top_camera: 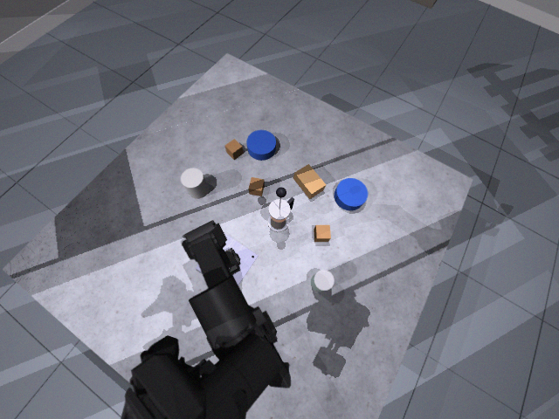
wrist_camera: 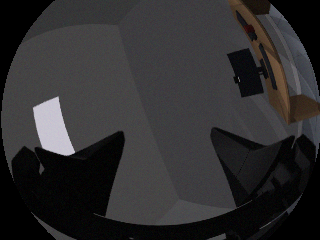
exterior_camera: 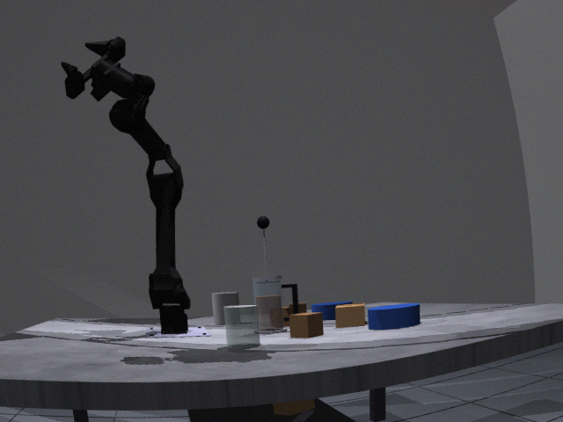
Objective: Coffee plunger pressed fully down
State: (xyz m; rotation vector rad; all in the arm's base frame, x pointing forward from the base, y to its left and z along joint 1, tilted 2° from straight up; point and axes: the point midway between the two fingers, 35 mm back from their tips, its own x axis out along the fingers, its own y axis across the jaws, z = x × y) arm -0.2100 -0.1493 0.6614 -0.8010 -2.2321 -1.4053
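- A dim grey room with a tiled floor; a grey, mottled tabletop point(exterior_camera: 454, 324) carries everything, with the arm's base planted near its left end in the exterior view.
- The gripper point(exterior_camera: 88, 61) is raised high above the tabletop, pointing up and away from the objects; its fingers stand wide apart with nothing between them, and the wrist view shows mostly wall beyond the two dark fingertips.
- The coffee press point(exterior_camera: 268, 301) stands upright near the middle of the tabletop, among orange blocks point(exterior_camera: 305, 323) and blue discs point(exterior_camera: 393, 316).
- Its plunger knob point(exterior_camera: 262, 221), a black ball, tops a thin vertical rod and sits fully raised, well above the glass body.
- The knob lies far below the gripper and off to the side, out from the arm's base; judging by this, the coming move calls for swinging over and coming straight down along the rod's vertical axis.
- The press holds a brownish fill in its lower part; a clear glass point(exterior_camera: 241, 324) nearby looks empty.
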